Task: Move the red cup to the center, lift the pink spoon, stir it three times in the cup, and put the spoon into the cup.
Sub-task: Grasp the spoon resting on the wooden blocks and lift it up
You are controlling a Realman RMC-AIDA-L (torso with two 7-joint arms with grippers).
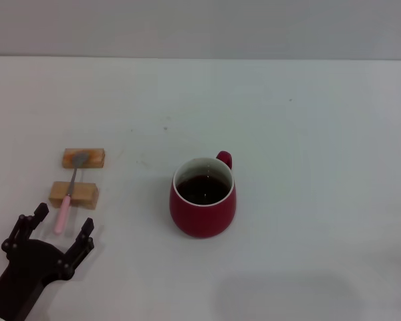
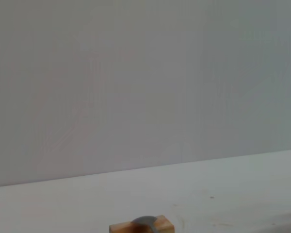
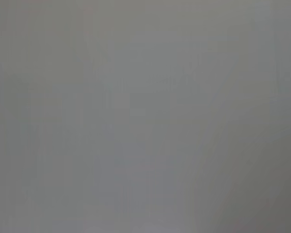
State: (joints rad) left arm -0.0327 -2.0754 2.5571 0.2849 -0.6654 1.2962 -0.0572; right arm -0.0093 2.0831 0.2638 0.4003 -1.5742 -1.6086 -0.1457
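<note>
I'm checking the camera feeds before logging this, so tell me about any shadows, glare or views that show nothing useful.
Head view: even, soft light; the red cup casts only a faint shadow, a small glint sits on its dark liquid, and a vague shadow lies on the table near the bottom right. Left wrist view: mostly blank wall, with one wooden block at the bottom edge. Right wrist view: featureless grey, nothing recognisable.

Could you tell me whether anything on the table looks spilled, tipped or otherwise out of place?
Nothing stands out: the red cup stands upright with no spill around it, and the pink spoon lies bridged across two wooden blocks, apparently on purpose.
</note>
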